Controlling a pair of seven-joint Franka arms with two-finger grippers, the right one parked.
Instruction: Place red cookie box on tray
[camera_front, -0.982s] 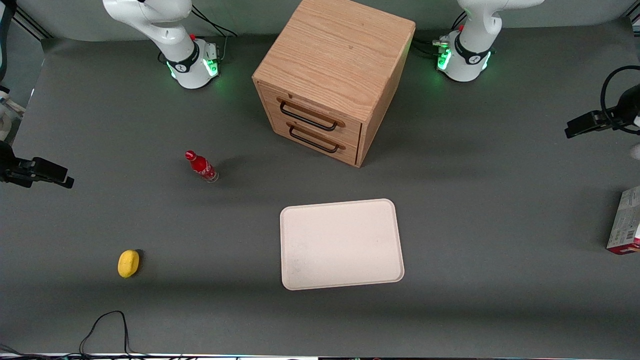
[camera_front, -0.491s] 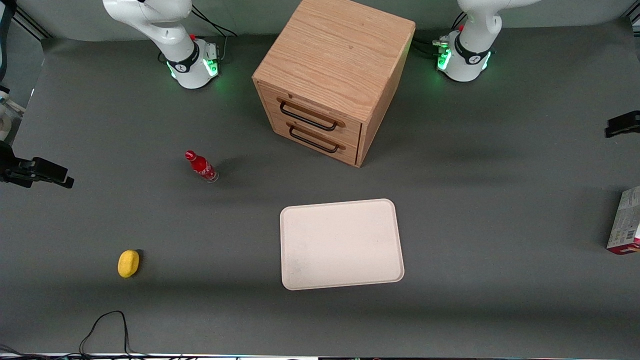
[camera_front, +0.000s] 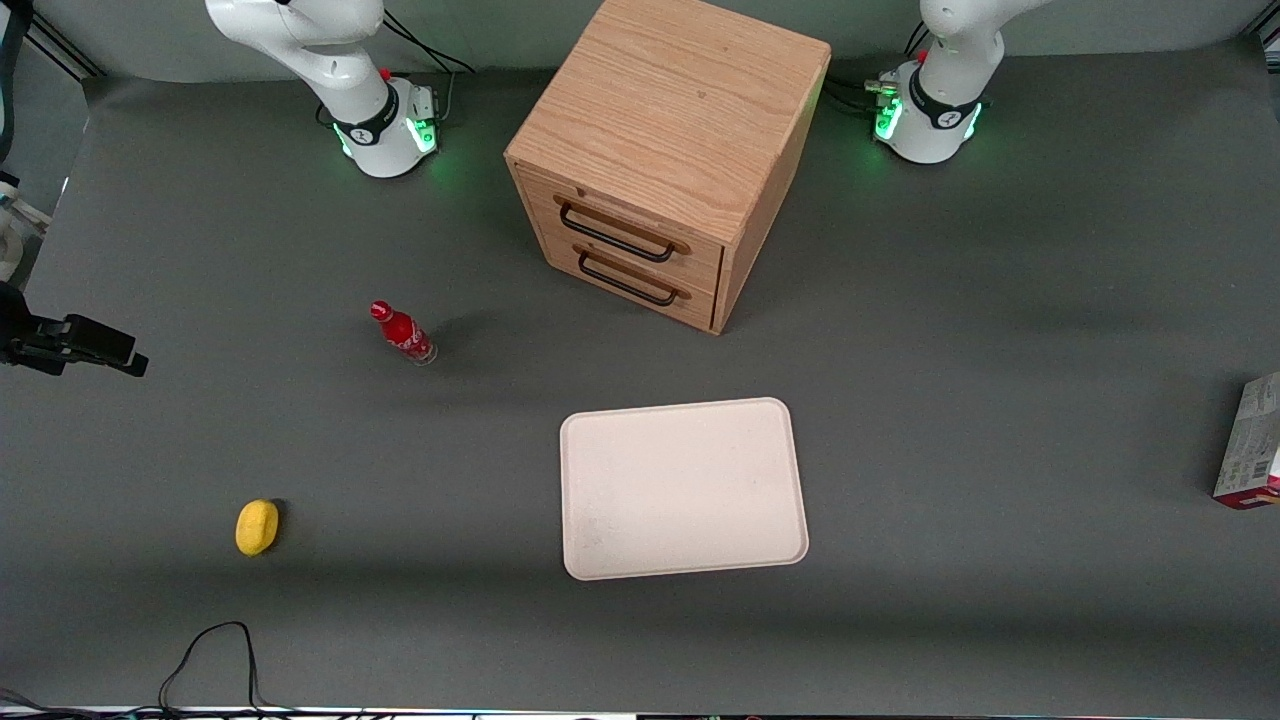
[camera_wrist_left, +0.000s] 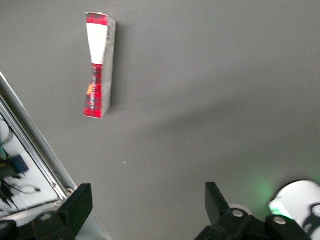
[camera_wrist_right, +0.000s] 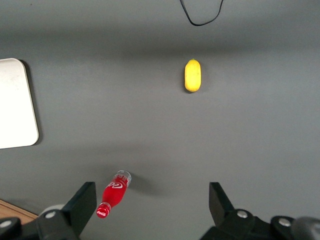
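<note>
— So, where is your red cookie box (camera_front: 1254, 442) right now?

— You have it standing on edge on the table (camera_front: 1000, 400), right at the working arm's end, partly cut off by the front view's border. Its pale printed face and a red bottom corner show there. From the left wrist view you see the red cookie box (camera_wrist_left: 98, 66) end-on: a thin carton with red edges and a white section, on bare grey table beside the table's metal edge.

— And your gripper?

— Your gripper (camera_wrist_left: 145, 207) hangs above the table, well apart from the box and touching nothing. Its fingers (camera_wrist_left: 79, 205) are spread wide with only table between them. You cannot see it in the front view.

— The tray?

— Your tray (camera_front: 683, 488) lies flat near the middle of the table, in front of the wooden drawer cabinet (camera_front: 665, 160) and nearer to the front camera than it. Nothing sits on it. The box is well apart from it, toward the working arm's end.

— Anything else on your table?

— A small red cola bottle (camera_front: 403, 333) stands toward the parked arm's end, and a yellow lemon-like thing (camera_front: 257, 527) lies nearer to the front camera than the bottle. A black cable (camera_front: 210, 650) loops at the table's near edge.
</note>
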